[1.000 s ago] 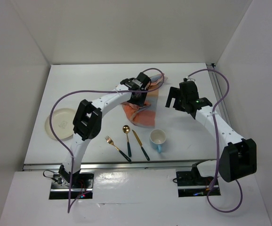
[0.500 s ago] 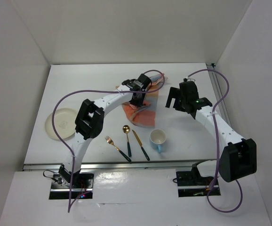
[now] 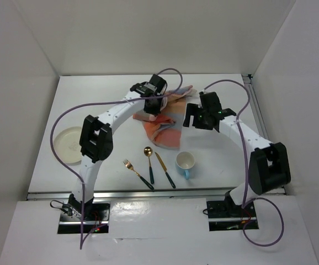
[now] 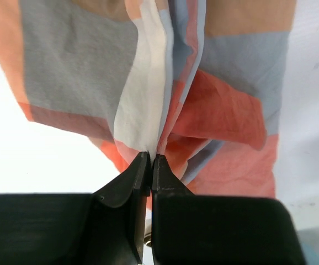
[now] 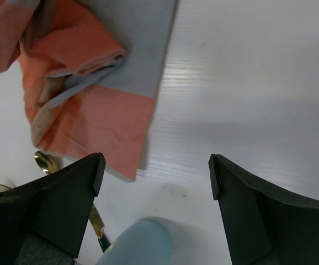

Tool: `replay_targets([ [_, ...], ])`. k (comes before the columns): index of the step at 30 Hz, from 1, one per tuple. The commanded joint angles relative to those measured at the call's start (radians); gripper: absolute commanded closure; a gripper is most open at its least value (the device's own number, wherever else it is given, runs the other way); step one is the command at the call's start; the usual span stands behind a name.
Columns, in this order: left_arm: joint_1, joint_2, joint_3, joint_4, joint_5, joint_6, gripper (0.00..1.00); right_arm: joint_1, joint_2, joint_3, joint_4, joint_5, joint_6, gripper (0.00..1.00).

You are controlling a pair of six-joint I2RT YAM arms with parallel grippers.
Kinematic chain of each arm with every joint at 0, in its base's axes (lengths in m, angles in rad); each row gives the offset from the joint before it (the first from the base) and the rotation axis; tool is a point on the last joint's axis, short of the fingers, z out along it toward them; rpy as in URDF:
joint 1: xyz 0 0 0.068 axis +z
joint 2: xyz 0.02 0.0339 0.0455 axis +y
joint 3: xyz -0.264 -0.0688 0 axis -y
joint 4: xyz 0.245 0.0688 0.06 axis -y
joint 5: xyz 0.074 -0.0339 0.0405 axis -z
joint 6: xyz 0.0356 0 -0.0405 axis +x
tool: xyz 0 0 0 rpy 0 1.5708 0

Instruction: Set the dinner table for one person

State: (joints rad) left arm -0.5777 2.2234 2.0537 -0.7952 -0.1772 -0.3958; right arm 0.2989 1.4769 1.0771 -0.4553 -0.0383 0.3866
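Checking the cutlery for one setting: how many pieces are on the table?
3: fork, spoon and knife lie side by side near the front edge, left of the mug. More could be hidden under the cloth.

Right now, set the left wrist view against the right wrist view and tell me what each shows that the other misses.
Left wrist only: the left gripper shut on a fold of the placemat. Right wrist only: the right gripper open above the bare dinner table, plus the fork and knife near the lower edge. Both: the orange-blue checked placemat lying on the white dinner table.
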Motion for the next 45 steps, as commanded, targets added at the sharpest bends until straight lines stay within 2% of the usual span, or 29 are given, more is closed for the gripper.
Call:
replay_targets([
  [1,0.05,-0.099,0.046,-0.009,0.095,-0.008,1.0,0.069,0.068,0.078,0.111,-0.075,-0.067,0.12],
  [5,0.079,-0.099,0.046,-0.009,0.183,-0.008,1.0,0.092,0.117,0.087,0.199,-0.103,-0.162,0.12],
  [8,0.09,-0.108,0.036,-0.009,0.183,-0.008,1.0,0.092,0.152,0.087,0.253,-0.139,-0.213,0.12],
  [11,0.125,-0.119,0.036,-0.009,0.205,-0.02,1.0,0.101,0.192,0.121,0.264,-0.161,-0.247,0.12],
  [15,0.185,-0.128,0.036,0.013,0.312,-0.038,1.0,0.112,0.281,0.178,0.282,-0.14,-0.294,0.13],
  [18,0.214,-0.128,0.072,0.013,0.349,-0.038,1.0,0.123,0.336,0.208,0.302,-0.13,-0.318,0.17],
  [19,0.228,-0.128,0.082,0.013,0.349,-0.038,1.0,0.123,0.353,0.227,0.302,-0.13,-0.328,0.19],
  [20,0.239,-0.117,0.095,0.004,0.358,-0.047,1.0,0.123,0.391,0.256,0.302,-0.15,-0.328,0.32],
  [21,0.239,-0.117,0.095,0.004,0.372,-0.048,1.0,0.123,0.41,0.271,0.302,-0.162,-0.337,0.38],
  [22,0.248,-0.117,0.108,0.004,0.372,-0.048,1.0,0.123,0.428,0.297,0.302,-0.175,-0.347,0.41],
  [25,0.266,-0.107,0.117,0.004,0.398,-0.057,1.0,0.134,0.488,0.326,0.302,-0.187,-0.347,0.41],
  [29,0.298,-0.107,0.126,0.004,0.423,-0.057,1.0,0.143,0.507,0.348,0.311,-0.178,-0.347,0.56],
  [30,0.299,-0.107,0.126,0.004,0.433,-0.066,1.0,0.143,0.493,0.348,0.311,-0.163,-0.336,0.74],
  [32,0.335,-0.107,0.135,0.004,0.462,-0.078,1.0,0.152,0.471,0.348,0.311,-0.097,-0.313,0.97],
  [33,0.349,-0.107,0.135,0.013,0.491,-0.09,1.0,0.152,0.442,0.348,0.291,-0.063,-0.301,1.0],
  [35,0.381,-0.119,0.155,0.013,0.53,-0.109,1.0,0.152,0.404,0.359,0.27,0.035,-0.287,1.0],
  [38,0.507,-0.171,0.155,0.034,0.628,-0.167,1.0,0.141,0.272,0.368,0.227,0.159,-0.278,1.0],
  [41,0.608,-0.272,0.079,0.109,0.763,-0.27,1.0,0.08,0.141,0.368,0.202,0.19,-0.244,1.0],
  [45,0.699,-0.378,0.077,0.111,0.786,-0.319,1.0,0.03,-0.024,0.385,0.211,0.181,-0.244,1.0],
])
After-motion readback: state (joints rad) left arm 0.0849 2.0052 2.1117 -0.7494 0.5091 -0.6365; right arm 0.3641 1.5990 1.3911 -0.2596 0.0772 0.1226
